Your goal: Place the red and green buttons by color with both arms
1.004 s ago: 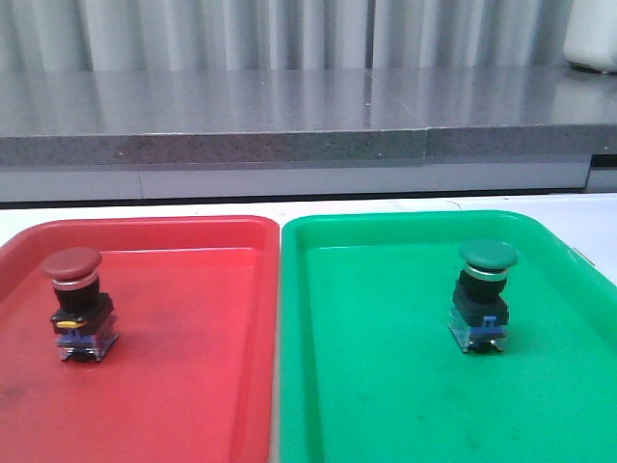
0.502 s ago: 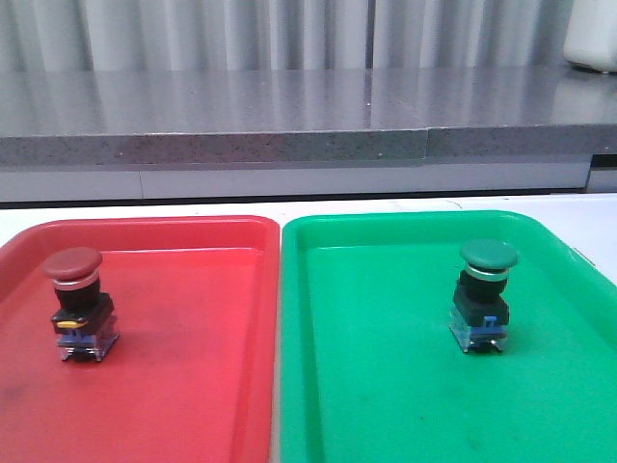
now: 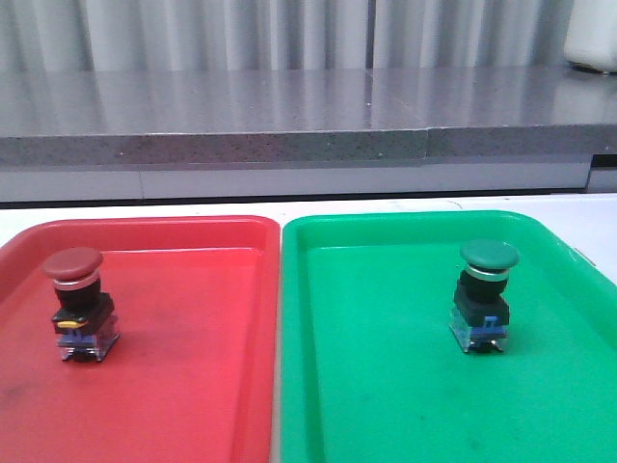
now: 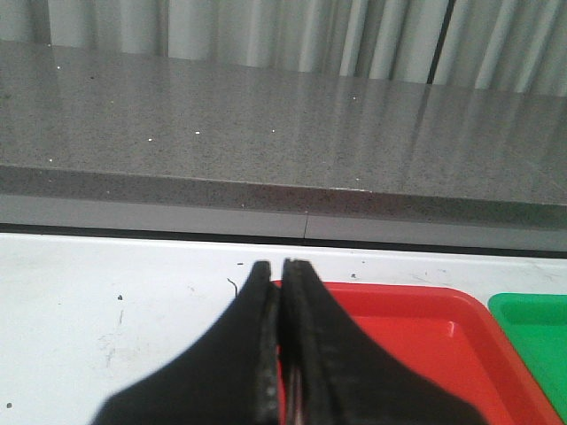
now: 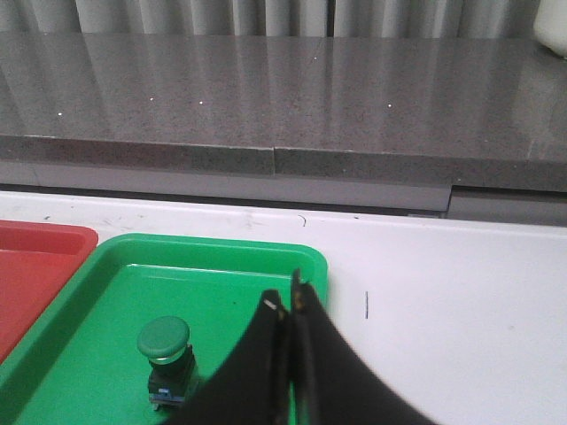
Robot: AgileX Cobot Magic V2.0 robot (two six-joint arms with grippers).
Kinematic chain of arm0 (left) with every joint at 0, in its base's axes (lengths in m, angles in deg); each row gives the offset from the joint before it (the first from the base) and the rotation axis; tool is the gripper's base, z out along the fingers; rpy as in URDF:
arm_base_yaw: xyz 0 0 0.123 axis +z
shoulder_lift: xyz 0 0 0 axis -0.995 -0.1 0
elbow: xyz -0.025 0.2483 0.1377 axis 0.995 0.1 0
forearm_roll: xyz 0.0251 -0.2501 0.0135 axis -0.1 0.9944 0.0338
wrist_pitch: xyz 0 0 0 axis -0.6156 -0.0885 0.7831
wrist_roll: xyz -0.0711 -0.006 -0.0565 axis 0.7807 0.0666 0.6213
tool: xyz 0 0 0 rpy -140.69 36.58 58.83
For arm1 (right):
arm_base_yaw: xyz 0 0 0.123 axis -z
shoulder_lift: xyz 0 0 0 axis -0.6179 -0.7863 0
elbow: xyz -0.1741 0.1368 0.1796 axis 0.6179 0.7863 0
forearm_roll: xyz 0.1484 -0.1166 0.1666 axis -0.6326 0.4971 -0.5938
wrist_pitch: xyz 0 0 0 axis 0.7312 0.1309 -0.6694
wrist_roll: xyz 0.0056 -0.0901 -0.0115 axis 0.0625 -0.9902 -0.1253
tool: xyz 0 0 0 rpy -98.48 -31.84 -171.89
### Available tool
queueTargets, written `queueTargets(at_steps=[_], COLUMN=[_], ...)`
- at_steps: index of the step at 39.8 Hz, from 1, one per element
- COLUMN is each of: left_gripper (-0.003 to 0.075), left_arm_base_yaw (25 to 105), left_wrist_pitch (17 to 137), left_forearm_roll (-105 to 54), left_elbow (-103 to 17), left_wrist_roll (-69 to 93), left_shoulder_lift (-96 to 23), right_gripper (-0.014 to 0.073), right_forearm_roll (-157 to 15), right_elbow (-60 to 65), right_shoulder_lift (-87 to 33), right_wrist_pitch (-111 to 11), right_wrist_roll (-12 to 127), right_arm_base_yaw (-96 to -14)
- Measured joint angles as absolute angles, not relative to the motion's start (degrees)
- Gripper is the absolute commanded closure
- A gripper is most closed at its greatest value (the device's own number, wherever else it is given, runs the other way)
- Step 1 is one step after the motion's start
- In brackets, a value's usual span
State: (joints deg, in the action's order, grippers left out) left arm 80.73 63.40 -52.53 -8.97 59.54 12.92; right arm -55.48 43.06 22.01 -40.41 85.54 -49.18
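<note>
Front view, nearest first: red tray (image 3: 193, 386) on the L, green tray (image 3: 386, 405) on the R, long sides just beside each other w/ a thin gap between. Red button (image 3: 79, 301) stands upright in the red tray, toward its L side, cap up, silver collar under it, black body, clear-blue base on the tray floor. Green button (image 3: 484, 294) stands upright in the green tray, R of its middle, same build. No arm shows in this view.

Left tool (image 4: 282, 266), seen from its wrist cam: jaws pressed together, tips touching, nothing held. It hangs above the red tray's far L corner, w/ bare white worktop (image 4: 106, 301) beside it.

Right tool (image 5: 288, 297), wrist cam: jaws closed, only a hairline slit between, empty. It's over the green tray's far R part; the green button sits apart from it, no contact.

Beyond the trays: a strip of white worktop, then a grey speckled ledge (image 3: 289, 116), then pale vertical curtains (image 3: 241, 29) at the back.
</note>
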Motion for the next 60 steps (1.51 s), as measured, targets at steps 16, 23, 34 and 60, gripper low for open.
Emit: queueTargets(at_steps=[16, 23, 34, 60], left_gripper=[0.074, 0.074, 0.074, 0.074], left_arm_base_yaw=[82.5, 87.6, 88.9, 88.9], left_wrist_pitch=[67.1, 71.3, 77.8, 80.0], left_forearm_roll=[-52.8, -51.6, -51.0, -50.9], left_elbow=[-4.1, 4.3, 14.4, 14.4], left_wrist_roll=[59.5, 59.5, 59.5, 59.5], left_shoulder_lift=[15.9, 21.4, 21.4, 21.4], right_gripper=[0.0718, 0.0718, 0.0718, 0.0718], right_forearm_roll=[-55.5, -55.5, -55.4, -55.4], right_elbow=[43.1, 43.1, 43.2, 43.2], right_shoulder_lift=[22.0, 22.0, 22.1, 22.1], right_wrist_pitch=[-40.4, -40.4, -40.4, -40.4], right_wrist_roll=[85.5, 85.5, 85.5, 85.5], right_arm_base_yaw=[-49.2, -49.2, -49.2, -49.2])
